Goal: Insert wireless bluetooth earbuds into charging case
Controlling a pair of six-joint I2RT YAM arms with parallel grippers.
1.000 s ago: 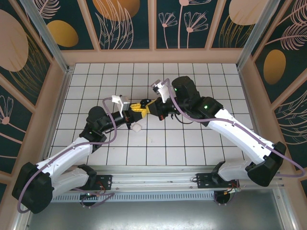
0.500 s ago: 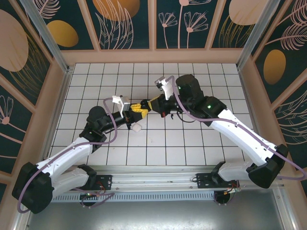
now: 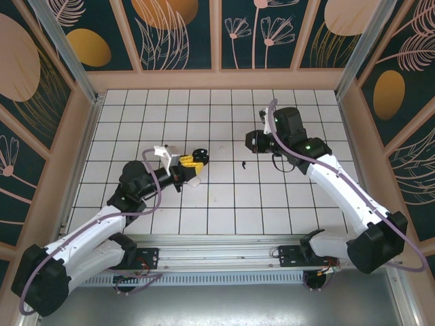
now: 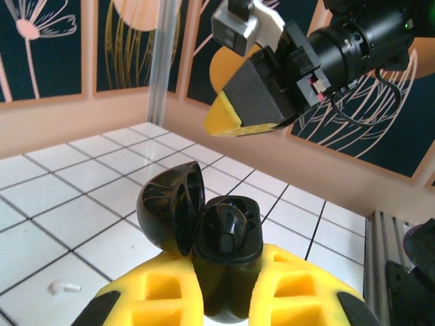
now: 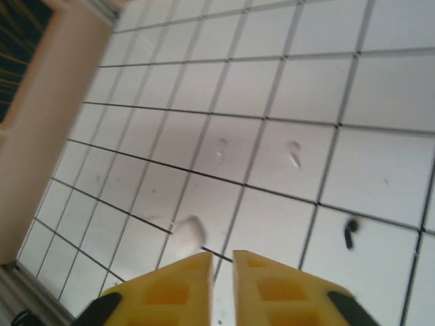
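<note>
My left gripper [image 3: 194,161] is shut on a black charging case [image 3: 200,154], held above the floor left of centre. In the left wrist view the case [image 4: 228,234] stands between the yellow fingers [image 4: 146,299] with its lid [image 4: 170,207] swung open. Its glossy dark inside does not let me tell what it holds. My right gripper [image 3: 253,142] hovers to the right, apart from the case, its jaws [image 5: 221,257] a narrow gap apart and empty. On the tiles lie a black earbud [image 3: 243,164] [image 5: 350,233] and two white earbuds [image 5: 221,148] [image 5: 294,153].
A small white rounded object [image 3: 193,178] [image 5: 190,231] lies on the tiles just under the left gripper. One of the two white earbuds [image 4: 64,287] shows on a tile to the lower left of the case. Pink walls [image 3: 88,136] ring the tiled floor.
The right gripper was at the open case; it has drawn back to the right and its jaws have parted slightly. The left gripper with the case has shifted a little nearer and left.
</note>
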